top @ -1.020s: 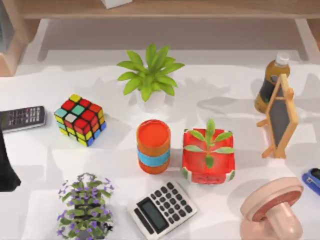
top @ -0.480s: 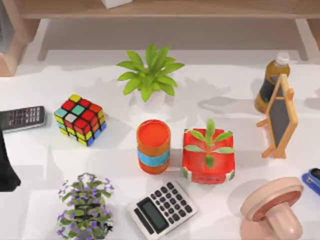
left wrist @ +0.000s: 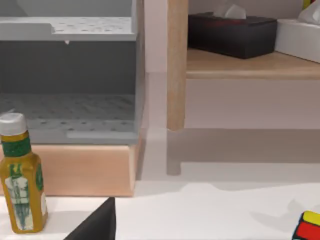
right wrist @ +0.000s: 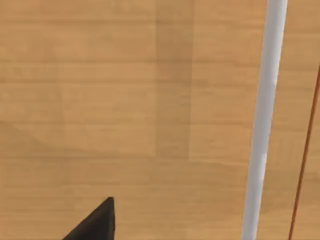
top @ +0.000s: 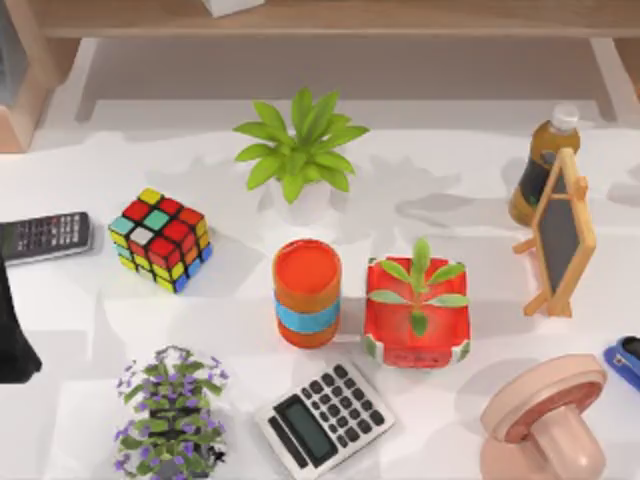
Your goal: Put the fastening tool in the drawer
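Note:
The fastening tool [top: 625,362], small and bright blue with a black top part, lies at the table's right edge, cut off by the top view's border. In the left wrist view the drawer [left wrist: 70,107] is a grey open compartment in a wooden cabinet; its corner [top: 12,60] shows at the back left from above. My left arm [top: 14,335] is a dark shape at the table's left edge, far from the tool. A dark part of my left gripper [left wrist: 97,225] juts in near a yellow bottle [left wrist: 21,182]. My right gripper [right wrist: 95,222] hangs over a wooden surface.
A pink lamp-like object [top: 545,420] and a small easel chalkboard [top: 560,235] stand close to the tool. A calculator [top: 325,418], orange cup [top: 307,292], red planter [top: 417,312], colour cube [top: 160,238], remote [top: 45,236] and two plants crowd the table [top: 240,310].

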### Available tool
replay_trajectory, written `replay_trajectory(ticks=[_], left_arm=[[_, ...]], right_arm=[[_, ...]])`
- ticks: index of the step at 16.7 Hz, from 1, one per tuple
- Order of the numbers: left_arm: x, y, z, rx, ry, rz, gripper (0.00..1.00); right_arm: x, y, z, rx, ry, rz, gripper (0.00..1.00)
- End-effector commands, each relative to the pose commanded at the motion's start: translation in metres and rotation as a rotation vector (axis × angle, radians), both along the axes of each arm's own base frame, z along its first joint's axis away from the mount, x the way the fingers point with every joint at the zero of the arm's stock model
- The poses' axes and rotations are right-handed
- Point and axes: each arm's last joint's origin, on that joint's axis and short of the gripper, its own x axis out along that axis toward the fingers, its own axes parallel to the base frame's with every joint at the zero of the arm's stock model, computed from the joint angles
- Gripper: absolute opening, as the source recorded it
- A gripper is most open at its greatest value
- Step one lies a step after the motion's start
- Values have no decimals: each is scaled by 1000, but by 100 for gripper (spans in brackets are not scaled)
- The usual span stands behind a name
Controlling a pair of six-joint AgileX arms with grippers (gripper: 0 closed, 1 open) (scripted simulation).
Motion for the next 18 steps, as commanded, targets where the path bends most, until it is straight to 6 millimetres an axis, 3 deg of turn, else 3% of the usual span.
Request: replay_trajectory(ticks=[6, 18], left_arm=[[0, 0, 0, 0, 0, 0, 100], [0, 0, 0, 0, 0, 0, 100]], right_arm=[[9, 0, 0, 0, 0, 0, 100], [9, 0, 0, 0, 0, 0, 10]])
